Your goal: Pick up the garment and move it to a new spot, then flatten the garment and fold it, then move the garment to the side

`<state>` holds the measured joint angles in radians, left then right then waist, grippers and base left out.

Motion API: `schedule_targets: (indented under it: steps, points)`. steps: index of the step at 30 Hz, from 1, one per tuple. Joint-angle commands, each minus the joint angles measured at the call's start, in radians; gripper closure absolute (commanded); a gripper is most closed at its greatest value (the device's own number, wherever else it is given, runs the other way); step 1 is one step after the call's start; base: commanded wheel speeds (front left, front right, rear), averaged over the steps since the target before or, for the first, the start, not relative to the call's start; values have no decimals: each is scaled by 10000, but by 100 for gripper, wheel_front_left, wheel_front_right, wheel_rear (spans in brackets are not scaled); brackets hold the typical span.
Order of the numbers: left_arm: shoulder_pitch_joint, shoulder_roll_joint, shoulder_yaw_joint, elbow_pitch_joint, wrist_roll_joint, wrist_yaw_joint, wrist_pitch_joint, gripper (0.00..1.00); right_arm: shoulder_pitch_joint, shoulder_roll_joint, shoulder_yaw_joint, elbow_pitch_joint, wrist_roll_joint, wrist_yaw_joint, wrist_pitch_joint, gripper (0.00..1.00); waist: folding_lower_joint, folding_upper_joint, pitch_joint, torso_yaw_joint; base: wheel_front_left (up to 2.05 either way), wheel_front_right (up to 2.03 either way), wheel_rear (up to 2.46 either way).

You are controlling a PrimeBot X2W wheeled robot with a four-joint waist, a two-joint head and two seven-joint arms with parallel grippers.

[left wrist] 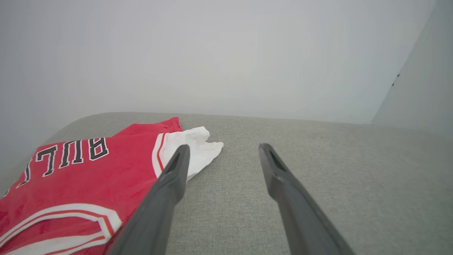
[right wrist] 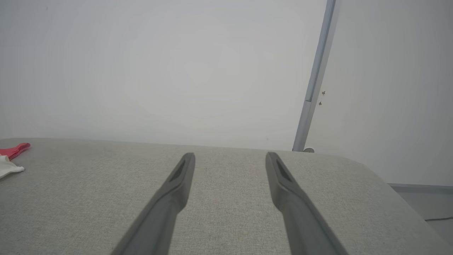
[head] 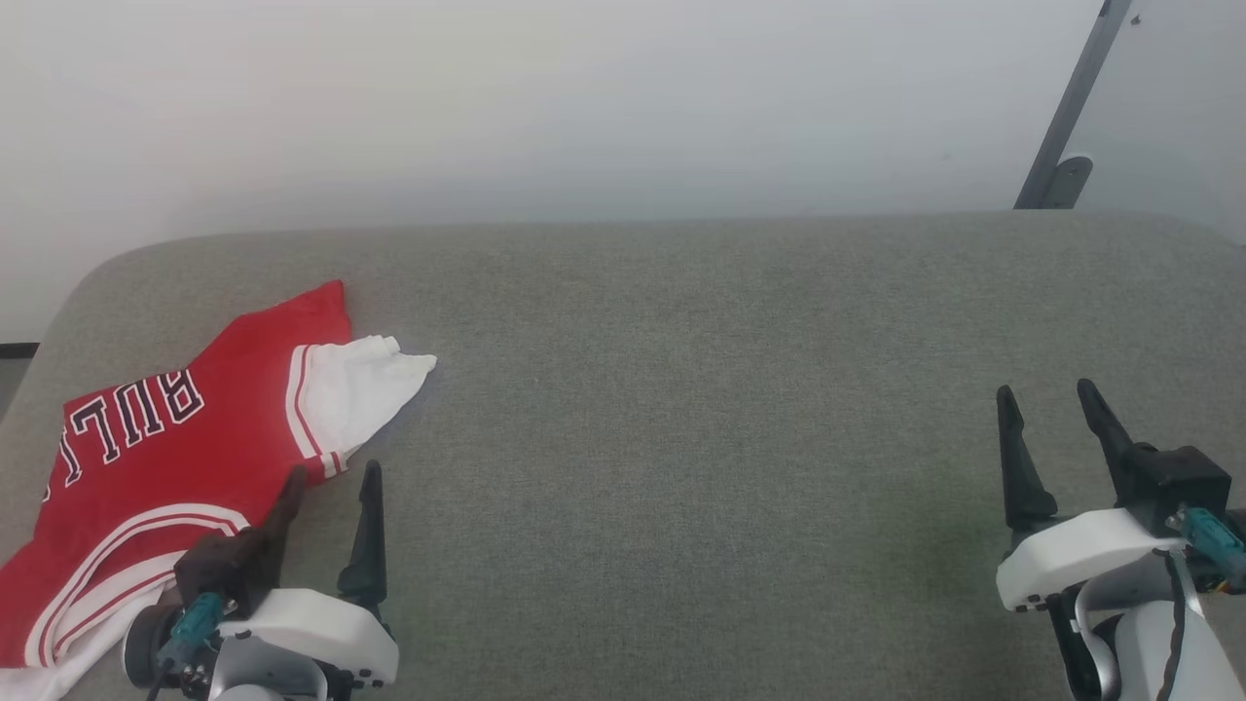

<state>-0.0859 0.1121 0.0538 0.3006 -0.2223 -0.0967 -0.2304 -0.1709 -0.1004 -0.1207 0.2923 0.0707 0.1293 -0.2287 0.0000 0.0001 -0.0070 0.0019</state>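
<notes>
The garment (head: 175, 438), a red jersey, lies crumpled on the grey fabric worktop (head: 681, 389), ahead of the left fingers (head: 368, 531) and off to their outer side. Its dark, white-outlined lettering sits upside down from the head view. "BULL" can be read, and the last letter runs out of sight at the cloth's edge. A white sleeve (head: 365, 385) with red-striped trim lies just beyond the outer fingertip.

In the left wrist view, the left fingers (left wrist: 170, 184) are spread wide with nothing between them. The outer one overlaps the garment (left wrist: 88, 180); I cannot tell whether it touches.

The right fingers (head: 1017, 467) are also wide apart and empty, over bare worktop and well away from the jersey. In the right wrist view, a sliver of the garment (right wrist: 12, 150) shows far to the side of the right fingers (right wrist: 283, 184).
</notes>
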Motion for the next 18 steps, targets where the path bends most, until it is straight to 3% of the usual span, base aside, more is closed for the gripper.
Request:
schedule_targets:
  steps: [1,18]
  points:
    - [-125,3,52,11,300,-57,-69,0,-152,-15,-36,-9,-226,23,-95,0,0,-1,10,-3,0,0,0]
    - [-141,-104,267,397,1548,-274,-367,0,-31,148,-330,159,-916,16,-384,0,0,-1,-1,-57,0,0,0]
